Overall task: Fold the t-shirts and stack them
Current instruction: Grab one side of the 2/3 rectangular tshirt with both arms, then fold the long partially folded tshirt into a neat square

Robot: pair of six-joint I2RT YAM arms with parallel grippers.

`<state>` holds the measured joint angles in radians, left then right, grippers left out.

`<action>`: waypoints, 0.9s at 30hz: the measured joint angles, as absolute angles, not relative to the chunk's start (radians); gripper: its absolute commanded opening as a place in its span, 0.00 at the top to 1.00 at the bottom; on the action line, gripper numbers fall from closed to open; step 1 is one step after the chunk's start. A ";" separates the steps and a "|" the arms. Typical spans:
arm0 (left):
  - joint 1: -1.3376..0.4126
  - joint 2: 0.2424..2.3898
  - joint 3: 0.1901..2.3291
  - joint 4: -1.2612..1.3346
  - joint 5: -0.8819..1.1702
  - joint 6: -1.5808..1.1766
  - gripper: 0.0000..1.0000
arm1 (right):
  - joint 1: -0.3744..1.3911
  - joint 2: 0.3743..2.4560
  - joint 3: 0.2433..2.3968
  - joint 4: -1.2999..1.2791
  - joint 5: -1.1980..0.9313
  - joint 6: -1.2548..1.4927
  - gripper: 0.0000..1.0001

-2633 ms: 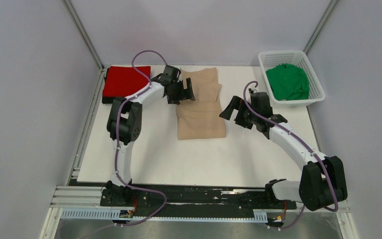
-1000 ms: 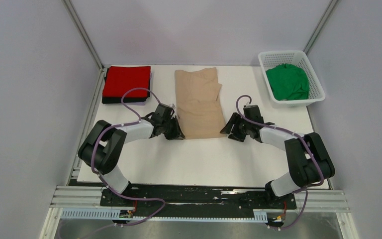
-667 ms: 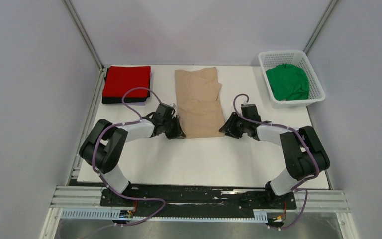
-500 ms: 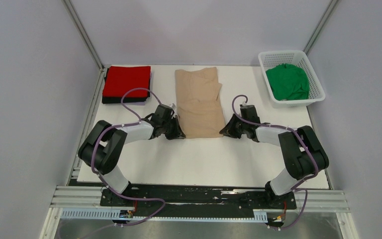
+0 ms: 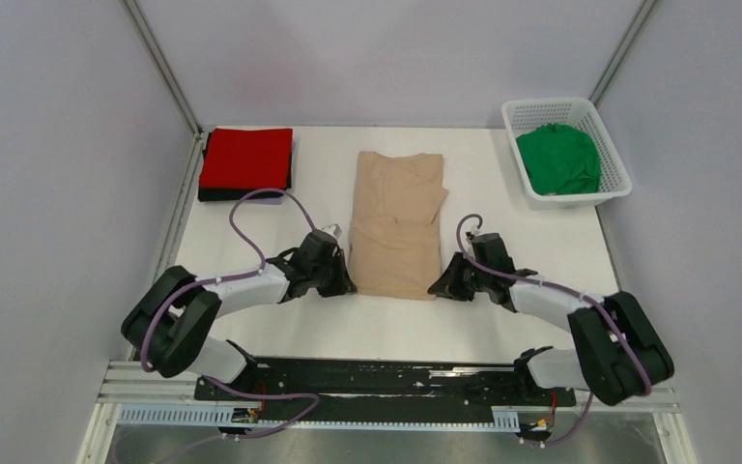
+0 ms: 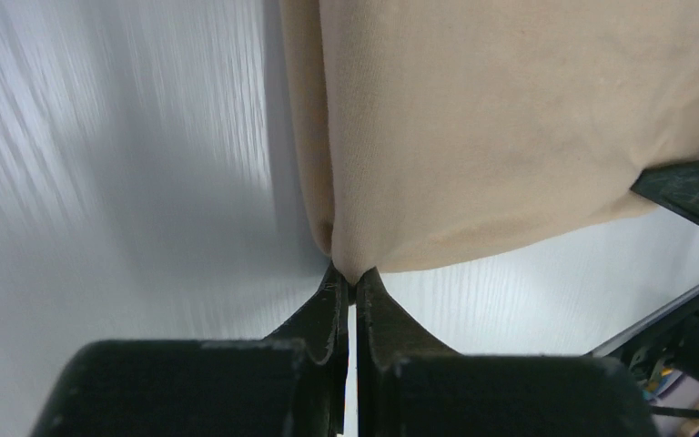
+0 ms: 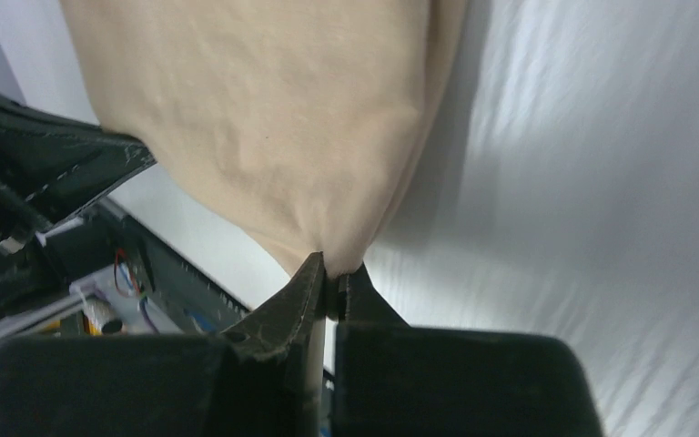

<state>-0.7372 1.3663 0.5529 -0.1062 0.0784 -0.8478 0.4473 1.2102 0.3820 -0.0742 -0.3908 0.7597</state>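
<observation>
Beige-tan soft cloth t-shirt lies flat, folded narrow, in the middle of the white table | we see the left gripper clamped on its near left corner | right gripper clamped on its near right corner

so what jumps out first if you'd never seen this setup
The beige t-shirt lying mid-table, each near corner pinched by a gripper: the left gripper and the right gripper, both shut on cloth. Then the colours: a folded red t-shirt at the far left corner, and a crumpled green t-shirt in the white basket far right.
</observation>
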 measured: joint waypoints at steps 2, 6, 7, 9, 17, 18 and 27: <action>-0.802 1.289 0.526 -0.193 0.043 -0.873 1.00 | 0.508 1.103 0.352 -0.144 -0.403 0.773 1.00; -0.880 1.127 0.508 -0.354 0.009 -0.914 1.00 | 0.580 0.939 0.340 -0.262 -0.426 0.801 1.00; -0.888 1.082 0.508 -0.374 -0.002 -0.920 1.00 | 0.581 0.904 0.340 -0.282 -0.424 0.808 1.00; -0.894 1.008 0.509 -0.396 -0.022 -0.929 1.00 | 0.581 0.846 0.343 -0.315 -0.416 0.812 1.00; -0.897 0.905 0.590 -0.432 -0.130 -0.888 1.00 | 0.574 0.842 0.496 -0.393 -0.310 0.777 1.00; -0.897 0.910 0.611 -0.437 -0.152 -0.877 1.00 | 0.567 0.861 0.529 -0.394 -0.294 0.766 1.00; -0.836 1.051 0.802 -0.374 -0.299 -0.749 1.00 | 0.471 1.024 0.746 -0.400 -0.211 0.701 1.00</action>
<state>-0.8360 1.0508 0.8017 -0.3737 -0.2989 -0.7490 0.4706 1.0241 0.7456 -0.4000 -0.2108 0.7013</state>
